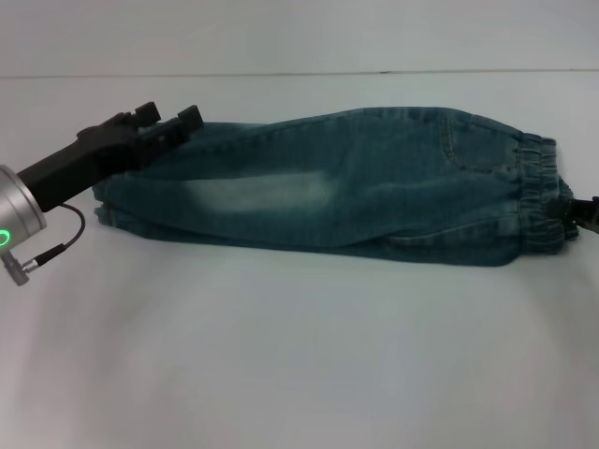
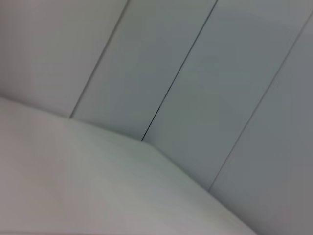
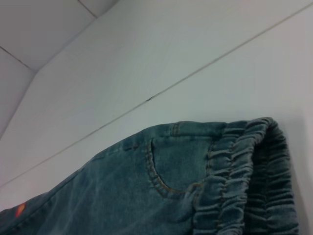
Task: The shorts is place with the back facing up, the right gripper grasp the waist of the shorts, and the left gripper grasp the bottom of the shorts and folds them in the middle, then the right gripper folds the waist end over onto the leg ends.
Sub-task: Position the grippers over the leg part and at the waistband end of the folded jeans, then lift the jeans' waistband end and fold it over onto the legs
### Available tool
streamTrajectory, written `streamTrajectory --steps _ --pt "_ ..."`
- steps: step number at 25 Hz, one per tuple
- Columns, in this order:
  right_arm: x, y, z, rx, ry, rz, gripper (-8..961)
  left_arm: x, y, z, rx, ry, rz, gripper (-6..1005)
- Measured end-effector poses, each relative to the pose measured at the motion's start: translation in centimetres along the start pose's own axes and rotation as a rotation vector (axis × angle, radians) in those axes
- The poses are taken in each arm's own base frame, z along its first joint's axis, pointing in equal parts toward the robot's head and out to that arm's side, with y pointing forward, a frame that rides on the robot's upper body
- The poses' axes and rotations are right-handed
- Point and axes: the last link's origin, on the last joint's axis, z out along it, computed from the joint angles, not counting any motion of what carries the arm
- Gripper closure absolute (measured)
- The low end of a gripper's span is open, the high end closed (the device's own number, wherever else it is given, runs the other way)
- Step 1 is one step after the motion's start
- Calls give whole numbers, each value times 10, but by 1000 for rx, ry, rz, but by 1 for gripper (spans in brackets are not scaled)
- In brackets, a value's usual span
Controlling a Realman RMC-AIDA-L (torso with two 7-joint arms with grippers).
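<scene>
— While the shorts (image 1: pixel 356 182) lie folded lengthwise across the far half of the white bench (image 1: pixel 299 355), wide bare room spreads on the near side.
— And the left hand (image 1: pixel 168 123)?
— Angled in low at the leg ends, far-left corner, fingers spread, gripping nothing.
— Right hand (image 1: pixel 588 213)?
— Barely showing at the right edge by the elastic waist (image 1: pixel 541 187); can't tell its grip.

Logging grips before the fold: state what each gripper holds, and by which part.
The left gripper is at the leg ends of the shorts, the right gripper at the waistband; the left grips nothing, and whether the right actually grips cannot be told.
</scene>
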Motion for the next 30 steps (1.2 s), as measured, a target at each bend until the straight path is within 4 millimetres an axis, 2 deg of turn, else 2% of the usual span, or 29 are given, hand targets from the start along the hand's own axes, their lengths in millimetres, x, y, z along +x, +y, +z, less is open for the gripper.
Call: streamTrajectory --steps 9,17,23,30 --pt "-3 5 -2 -45 -17 -4 911 -11 8 9 -39 32 5 129" --pt "-4 4 -11 -68 -35 12 931 -20 17 25 -80 19 4 134" --pt "-9 4 -30 -134 -79 20 931 -31 29 40 -112 25 8 138" --pt "-19 12 -52 -186 -109 -51 930 -42 41 54 -108 103 68 143"
